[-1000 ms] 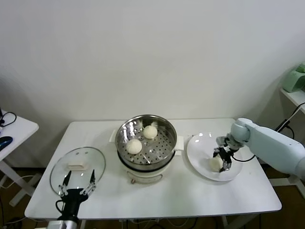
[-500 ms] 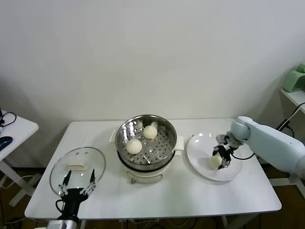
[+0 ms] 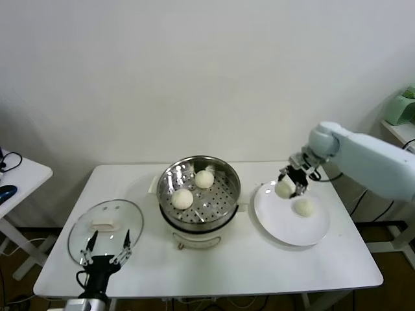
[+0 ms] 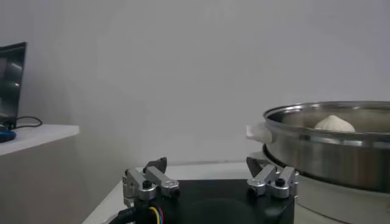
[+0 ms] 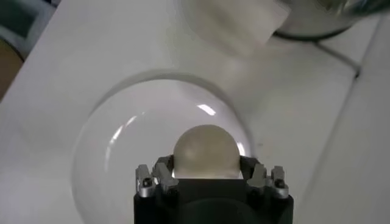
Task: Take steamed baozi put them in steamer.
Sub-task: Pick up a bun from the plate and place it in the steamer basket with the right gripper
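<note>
My right gripper (image 3: 289,183) is shut on a cream-white baozi (image 3: 283,188) and holds it above the left rim of the white plate (image 3: 285,230). In the right wrist view the bun (image 5: 206,152) sits between the fingers (image 5: 163,176) with the plate (image 5: 116,164) below. Another baozi (image 3: 303,207) lies on the plate. Two baozi (image 3: 183,198) (image 3: 205,179) lie in the shiny steamer (image 3: 224,173) on its white pot base. The steamer (image 4: 329,149) and one bun (image 4: 333,123) show in the left wrist view. My left gripper (image 3: 104,249) (image 4: 210,176) is open and idle at the table's front left.
A round glass lid (image 3: 130,217) lies on the white table (image 3: 246,272) to the left of the steamer, just beyond the left gripper. A second white table (image 3: 19,178) stands at far left and a shelf with a green appliance (image 3: 402,107) at far right.
The right gripper has risen from the plate and moved left toward the steamer with a baozi in it. Another baozi now shows on the plate. The left arm has not moved.
</note>
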{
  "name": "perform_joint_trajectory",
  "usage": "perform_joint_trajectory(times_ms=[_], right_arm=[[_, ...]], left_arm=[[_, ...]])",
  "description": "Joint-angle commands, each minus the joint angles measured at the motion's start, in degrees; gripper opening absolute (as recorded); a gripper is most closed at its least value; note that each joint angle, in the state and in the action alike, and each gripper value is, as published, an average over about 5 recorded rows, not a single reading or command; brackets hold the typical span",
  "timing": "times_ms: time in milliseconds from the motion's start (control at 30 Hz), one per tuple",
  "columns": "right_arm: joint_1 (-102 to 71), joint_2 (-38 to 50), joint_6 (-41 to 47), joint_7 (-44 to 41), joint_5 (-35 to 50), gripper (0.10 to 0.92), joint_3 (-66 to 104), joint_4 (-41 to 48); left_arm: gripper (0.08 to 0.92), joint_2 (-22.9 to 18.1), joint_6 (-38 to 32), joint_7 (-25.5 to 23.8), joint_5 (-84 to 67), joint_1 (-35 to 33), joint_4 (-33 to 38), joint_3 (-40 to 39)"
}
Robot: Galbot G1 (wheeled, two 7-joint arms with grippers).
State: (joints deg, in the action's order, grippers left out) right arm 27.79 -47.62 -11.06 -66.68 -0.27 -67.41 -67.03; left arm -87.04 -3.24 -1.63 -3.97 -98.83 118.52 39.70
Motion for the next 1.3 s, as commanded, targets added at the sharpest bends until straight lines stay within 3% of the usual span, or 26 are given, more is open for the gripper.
perform_joint_trajectory(times_ms=[33, 300, 667, 1300], right_arm=[[19.93, -5.13, -15.66, -1.23, -9.61, 0.696, -5.42, -13.75], [13.56, -12.74, -17.83, 0.38, -15.97, 0.696, -1.78, -21.14], [3.1, -24.11, -20.5, 0.66, -22.31, 0.696, -0.03, -17.02], [-2.66, -28.24, -25.94, 1.22, -28.15, 0.704, -3.99, -12.39]], left_arm=[[0.823, 0.24, 0.6, 0.03, 0.17, 0.04, 0.15, -1.0], [0.823, 0.47, 0.71, 0.04, 0.45, -0.45, 0.31, -1.25], [0.823, 2.19, 1.24, 0.09, 0.96, -2.06, 1.24, -1.6], [0.823, 1.99, 1.14, -0.17, 1.52, -1.8, 0.14, -2.54]])
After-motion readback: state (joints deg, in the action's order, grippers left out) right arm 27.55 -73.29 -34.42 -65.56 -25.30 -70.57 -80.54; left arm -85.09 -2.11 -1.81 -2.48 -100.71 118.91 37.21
